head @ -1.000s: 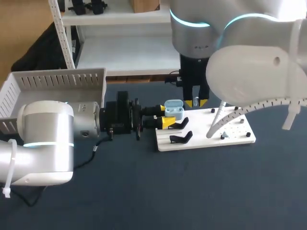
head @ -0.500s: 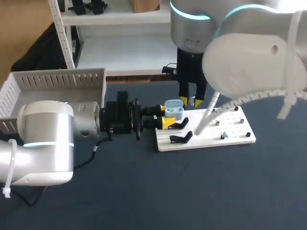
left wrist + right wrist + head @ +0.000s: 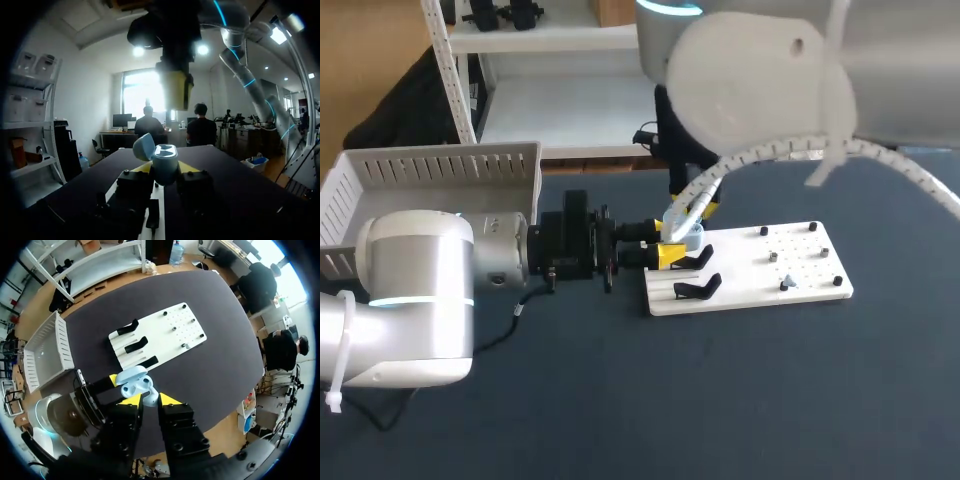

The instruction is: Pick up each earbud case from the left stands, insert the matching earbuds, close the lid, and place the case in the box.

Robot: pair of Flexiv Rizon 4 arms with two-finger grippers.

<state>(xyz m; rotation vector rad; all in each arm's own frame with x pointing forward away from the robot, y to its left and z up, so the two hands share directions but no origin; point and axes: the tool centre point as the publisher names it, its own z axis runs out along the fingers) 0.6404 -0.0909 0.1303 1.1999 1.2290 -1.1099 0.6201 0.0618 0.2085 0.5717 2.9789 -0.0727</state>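
Head view: the left gripper (image 3: 669, 243) is clenched on the open pale-blue earbud case (image 3: 687, 238), holding it just off the left end of the white board (image 3: 790, 255), above the black stands (image 3: 698, 290). The right arm (image 3: 750, 70) comes down from the far right and its wrist hangs right over the case. The ribbed white box (image 3: 430, 175) sits at the far left corner, with the left arm stretched between it and the board. A broad run of dark table (image 3: 740, 400) lies between the board and the near edge.

A second ago the right arm was over the board's far edge; now it has swung left, onto the case. The left arm and case have not budged.

Left wrist view: the case sits squarely between the yellow tips, lid tipped back, and the other arm's yellow fingertip (image 3: 175, 90) hangs directly above it.

Right wrist view: the right gripper (image 3: 150, 400) is pinched on a small pale-blue earbud (image 3: 150, 398), right at the case's open mouth. The board lies ahead of the case, with dark table around it out to the table's curved edge; the box is off beside the left arm.
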